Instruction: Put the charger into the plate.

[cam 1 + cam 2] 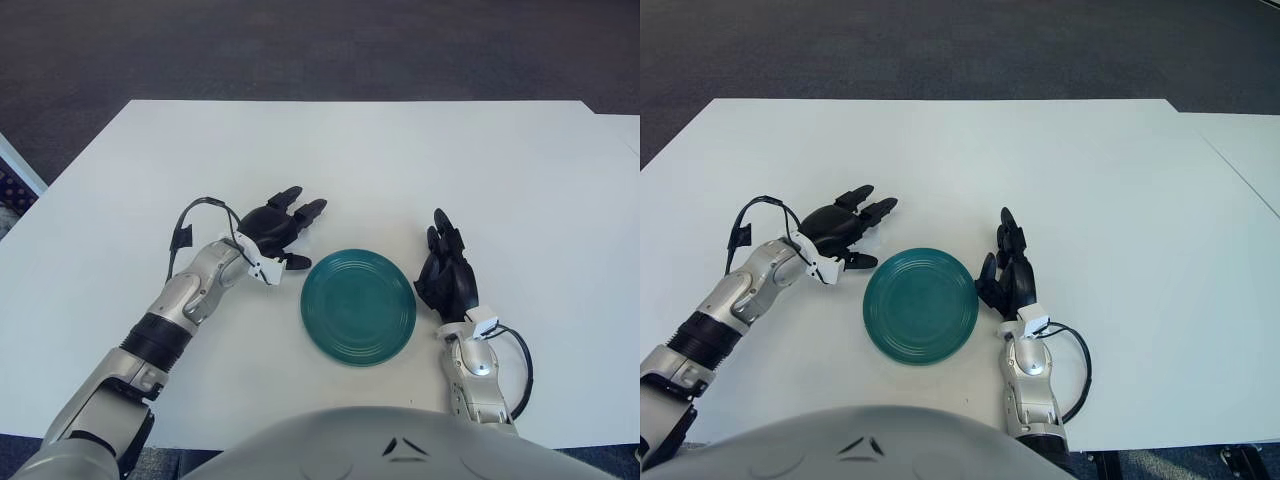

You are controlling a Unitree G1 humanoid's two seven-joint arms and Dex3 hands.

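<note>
green plate (pixel 359 306) sits between left hand (pixel 277 232), right hand (pixel 446 272).

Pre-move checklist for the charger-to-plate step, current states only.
1. Plate in view on the table, between the two hands: ok.
2. Plate holds nothing: ok.
3. Charger located: ok, a white one shows between the left hand's fingers and thumb.
4. Left hand left of the plate, fingers spread, holding nothing: ok.
5. Right hand at the plate's right edge, fingers extended, holding nothing: ok.
6. Right hand apart from the plate rim: cannot tell, they show very close.
</note>
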